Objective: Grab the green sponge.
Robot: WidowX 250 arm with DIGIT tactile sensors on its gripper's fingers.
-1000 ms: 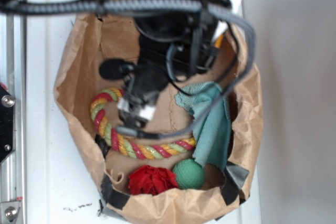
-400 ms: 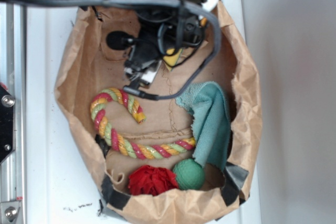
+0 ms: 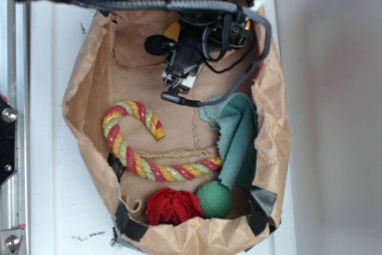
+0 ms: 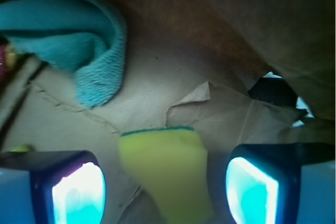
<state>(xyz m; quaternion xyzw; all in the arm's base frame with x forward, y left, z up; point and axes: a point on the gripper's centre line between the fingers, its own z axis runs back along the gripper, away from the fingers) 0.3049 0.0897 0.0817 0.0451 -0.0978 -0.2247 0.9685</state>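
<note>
Shifted toward the far rim of the crumpled brown paper bag (image 3: 89, 88) since a moment ago, black claw (image 4: 165, 182) hanging spread wide, gripping nothing. Between its two pads, touching neither: yellow wedge-shaped foam sponge with thin green scouring edge (image 4: 165, 174), lying on the bag floor near the teal terry cloth (image 4: 79, 40).

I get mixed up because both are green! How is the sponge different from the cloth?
The green sponge is mostly yellow with a thin green edge; the teal cloth is blue-green all over. The sponge looks smooth and blocky; the cloth is fuzzy and folded. The sponge sits between the gripper fingers; the cloth lies farther off. Both rest inside the paper bag.
</note>
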